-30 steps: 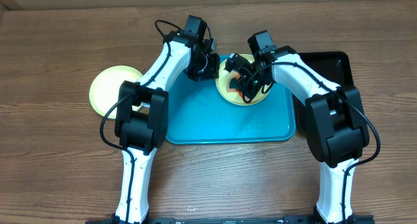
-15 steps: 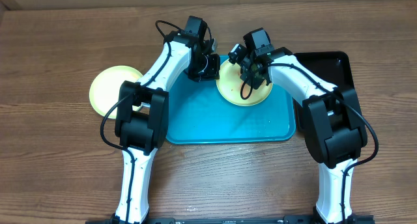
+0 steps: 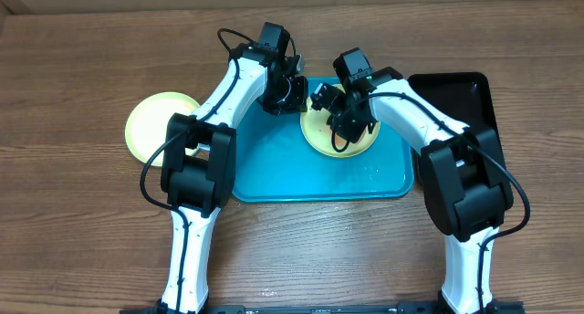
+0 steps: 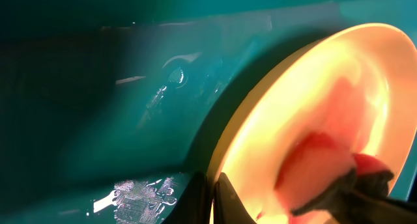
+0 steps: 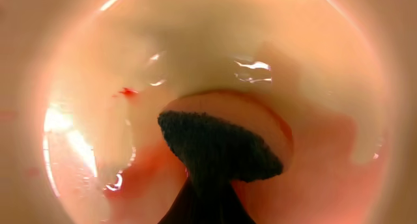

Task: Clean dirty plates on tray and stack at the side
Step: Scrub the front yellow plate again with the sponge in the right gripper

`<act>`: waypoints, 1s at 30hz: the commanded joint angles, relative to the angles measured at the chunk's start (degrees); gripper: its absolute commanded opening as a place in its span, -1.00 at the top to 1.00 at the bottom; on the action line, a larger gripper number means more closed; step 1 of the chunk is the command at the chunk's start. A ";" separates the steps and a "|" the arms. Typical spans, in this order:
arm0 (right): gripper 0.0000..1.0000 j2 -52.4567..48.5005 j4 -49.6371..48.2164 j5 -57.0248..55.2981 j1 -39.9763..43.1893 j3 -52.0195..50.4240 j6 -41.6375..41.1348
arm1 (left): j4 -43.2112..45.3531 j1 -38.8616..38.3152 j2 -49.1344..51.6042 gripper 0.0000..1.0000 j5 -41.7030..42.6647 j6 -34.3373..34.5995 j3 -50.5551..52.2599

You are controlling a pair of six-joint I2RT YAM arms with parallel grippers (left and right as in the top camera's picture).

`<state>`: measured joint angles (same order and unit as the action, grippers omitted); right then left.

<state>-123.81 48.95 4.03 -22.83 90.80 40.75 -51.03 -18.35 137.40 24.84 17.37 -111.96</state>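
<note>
Held plate (image 3: 341, 143): yellow-green rim, white centre; over the far right part of the tray, tilted up off its floor.
Tray (image 3: 301, 172): turquoise, on the tabletop (image 3: 82, 214), between the two arms.
Left claw (image 3: 290, 93): at the tray's far edge, narrow, with a dark finger on either side of the held plate's rim.
Right claw (image 3: 339, 118): over the held plate, closed on the sponge.
Sponge (image 5: 221, 142): dark scouring face with a pink-orange body, pressed against the plate's white centre.
Red smear (image 5: 128, 92): small, on the plate surface just beside the sponge.
Side plate (image 3: 155, 122): yellow-green, flat on the tabletop left of the tray.
Black tray (image 3: 461, 95): right of the turquoise tray.
</note>
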 commanded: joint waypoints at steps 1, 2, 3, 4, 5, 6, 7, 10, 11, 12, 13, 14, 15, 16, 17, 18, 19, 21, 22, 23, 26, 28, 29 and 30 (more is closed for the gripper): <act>0.92 -0.48 1.05 8.22 -1.51 -0.76 1.75 | 0.31 0.00 0.94 0.92 0.72 -0.46 0.22; 0.92 -0.48 1.09 8.33 -1.55 -0.74 1.75 | 0.31 0.00 0.94 0.92 0.72 -0.46 0.22; 0.92 -0.48 1.16 8.28 -1.62 -0.74 1.75 | 0.31 0.00 0.94 0.91 0.72 -0.46 0.22; 0.92 -0.48 1.22 8.28 -1.68 -0.74 1.75 | 0.31 0.00 0.94 0.92 0.72 -0.44 0.22; 0.92 -0.48 1.33 8.24 -1.90 -0.74 1.79 | 0.31 0.00 0.94 0.92 0.72 -0.44 0.22; 0.92 -0.48 1.33 8.24 -2.08 -0.74 1.79 | 0.31 0.00 0.94 0.91 0.72 -0.44 0.22; 0.92 -0.48 1.33 8.22 -2.27 -0.74 1.81 | 0.31 0.00 0.94 0.92 0.72 -0.44 0.22; 0.92 -0.48 1.81 8.02 -3.82 -0.74 4.59 | 0.31 0.00 0.94 0.92 0.72 -0.44 0.22; 0.92 -0.48 1.75 7.58 -4.22 -0.74 4.55 | 0.28 0.00 0.94 0.91 0.72 -0.44 0.22; 0.92 -0.48 1.75 7.19 -4.52 -0.74 4.55 | 0.28 0.00 0.94 0.92 0.72 -0.44 0.22; 0.92 -0.48 1.75 6.78 -4.68 -0.74 4.55 | 0.28 0.00 0.94 0.92 0.72 -0.44 0.22; 0.92 -0.48 1.73 6.23 -4.83 -0.74 4.52 | 0.28 0.00 0.94 0.92 0.72 -0.44 0.22; 0.92 -0.48 1.70 6.01 -4.85 -0.74 4.52 | 0.28 0.00 0.94 0.92 0.72 -0.44 0.22; 0.92 -0.48 1.55 5.64 -4.85 -0.74 4.50 | 0.28 0.00 0.94 0.92 0.72 -0.44 0.22; 0.92 -0.48 1.36 5.18 -4.81 -0.74 4.48 | 0.28 0.00 0.94 0.92 0.72 -0.44 0.22; 0.92 -0.48 1.14 4.50 -4.59 -0.74 4.28 | 0.28 0.00 0.94 0.92 0.72 -0.44 0.22; 0.92 -0.48 0.83 3.78 -4.35 -0.74 4.22 | 0.28 0.00 0.94 0.92 0.72 -0.44 0.22; 0.92 -0.48 -0.44 1.14 -3.80 -0.74 2.47 | 0.28 0.00 0.94 0.92 0.72 -0.44 0.22; 0.92 -0.48 -1.29 -0.28 -3.56 -0.74 1.09 | 0.28 0.00 0.94 0.92 0.72 -0.44 0.22; 0.92 -0.48 -2.64 -2.60 -3.13 -0.74 -0.87 | 0.28 0.00 0.94 0.92 0.72 -0.44 0.22; 0.92 -0.48 -7.02 -9.16 -2.01 -0.74 -8.46 | 0.26 0.00 0.94 0.91 0.72 -0.46 0.22; 0.93 -0.48 -9.25 -11.93 -1.22 -0.74 -12.68 | 0.11 0.00 0.94 0.92 0.70 -0.46 0.22; 0.92 -0.48 -10.08 -12.70 -0.79 -0.72 -14.47 | 0.04 0.00 0.94 0.91 0.68 -0.46 0.22; 0.93 -0.48 -10.78 -13.03 -0.28 -0.68 -16.17 | -0.02 0.00 0.94 0.91 0.66 -0.48 0.22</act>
<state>-123.92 39.92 -2.85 -24.69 90.35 33.67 -50.46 -17.21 137.40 24.45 16.78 -111.87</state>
